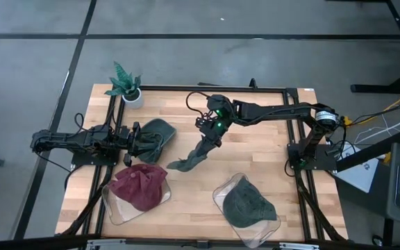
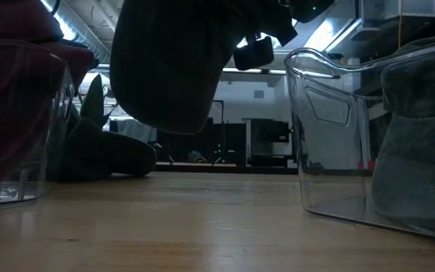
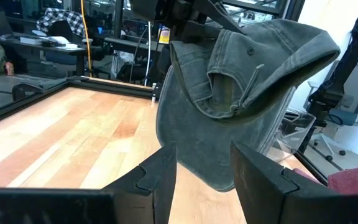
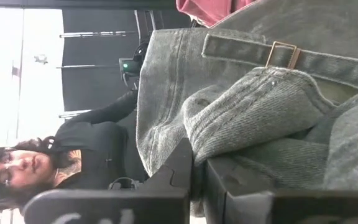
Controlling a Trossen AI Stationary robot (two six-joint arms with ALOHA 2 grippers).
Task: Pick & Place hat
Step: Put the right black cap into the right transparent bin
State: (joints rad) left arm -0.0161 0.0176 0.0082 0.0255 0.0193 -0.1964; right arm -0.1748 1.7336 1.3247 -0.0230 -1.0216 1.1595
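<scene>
From above, the wooden table carries two clear plastic tubs along its near edge: the left tub holds a dark red hat, and the right tub holds a grey-green hat. Between them and a little farther back, the right gripper is pinched shut on a grey denim hat that hangs down toward the boards, its lower end near the red hat's tub. The left gripper is held well above the table's left side, fingers parted, with another dark hat lying just beyond it; a small potted plant stands at the far left corner. At table height, the denim hat hangs clear of the wood, between the red-filled tub and the tub with the grey-green hat. Through the left wrist camera, that gripper's two fingers stand apart with nothing between them, the denim hat hanging ahead. Through the right wrist camera, the closed fingers clamp a fold of the denim hat beside its buckle strap, and a person shows beyond.
</scene>
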